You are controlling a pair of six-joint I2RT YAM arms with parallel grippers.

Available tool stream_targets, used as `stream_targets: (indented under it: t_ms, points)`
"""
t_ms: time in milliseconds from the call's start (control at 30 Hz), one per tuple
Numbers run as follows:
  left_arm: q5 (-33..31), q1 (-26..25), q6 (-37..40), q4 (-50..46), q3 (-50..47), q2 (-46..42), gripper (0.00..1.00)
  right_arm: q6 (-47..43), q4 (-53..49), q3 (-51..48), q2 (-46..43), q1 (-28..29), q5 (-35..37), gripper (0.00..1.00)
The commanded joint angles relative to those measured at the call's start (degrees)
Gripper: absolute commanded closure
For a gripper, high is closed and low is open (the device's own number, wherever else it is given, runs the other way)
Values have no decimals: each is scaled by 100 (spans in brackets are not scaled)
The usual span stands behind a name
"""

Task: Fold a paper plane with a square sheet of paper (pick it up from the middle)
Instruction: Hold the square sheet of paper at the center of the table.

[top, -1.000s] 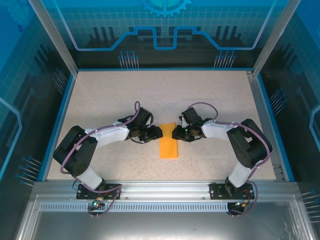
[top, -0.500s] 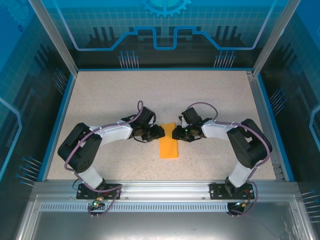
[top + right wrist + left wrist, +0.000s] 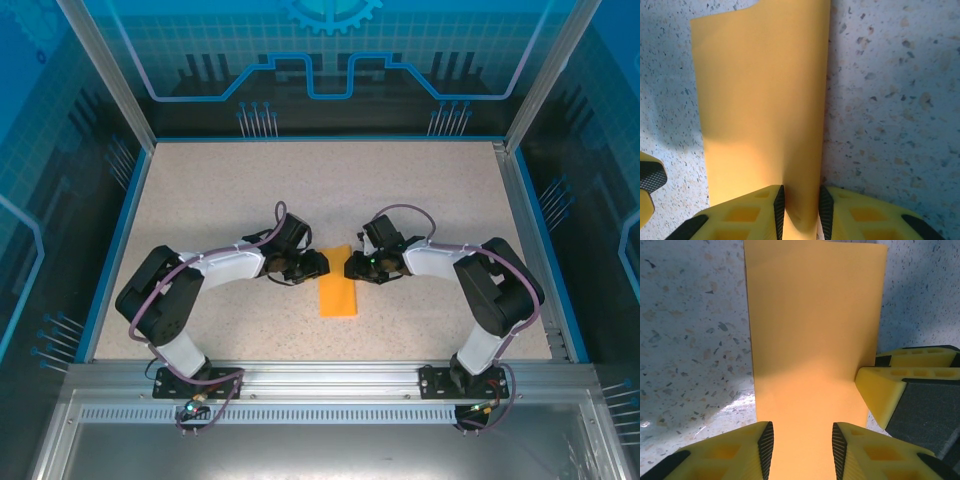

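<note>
Top view: the folded paper (image 3: 336, 291) is laid flat at mid-frame on the desk (image 3: 420, 190). Left wrist view: the left claw (image 3: 802, 450) is held partly apart, astride the paper's lower end. Right wrist view: the right claw (image 3: 801, 212) is narrowed over the paper's right edge; a grip cannot be told.

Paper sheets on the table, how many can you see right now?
1. The orange-yellow sheet, a narrow strip in shape, lies on the table, its far end between the left gripper and the right gripper. Another could hide flat beneath it.
</note>
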Motion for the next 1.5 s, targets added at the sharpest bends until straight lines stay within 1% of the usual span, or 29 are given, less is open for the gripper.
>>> stream_targets:
  t_ms: [0,333,633,833,900,1067,1467]
  points:
    - [29,-34,109,-94,175,32,61,-82,-145,-52,264,143,175,71]
    - [54,-37,119,-108,195,63,61,-105,-188,-13,259,116,179,71]
    - [205,-90,47,20,278,206,61,-103,-171,27,314,125,152,71]
    - [257,-122,21,132,292,360,66,-110,-188,30,314,124,158,71]
    - [266,-141,21,160,305,426,70,-114,-190,24,314,128,157,71]
    - [370,-149,-25,346,218,596,77,-105,-181,22,312,125,139,71]
    - [209,-157,140,301,-88,747,81,-127,-231,-11,259,124,174,71]
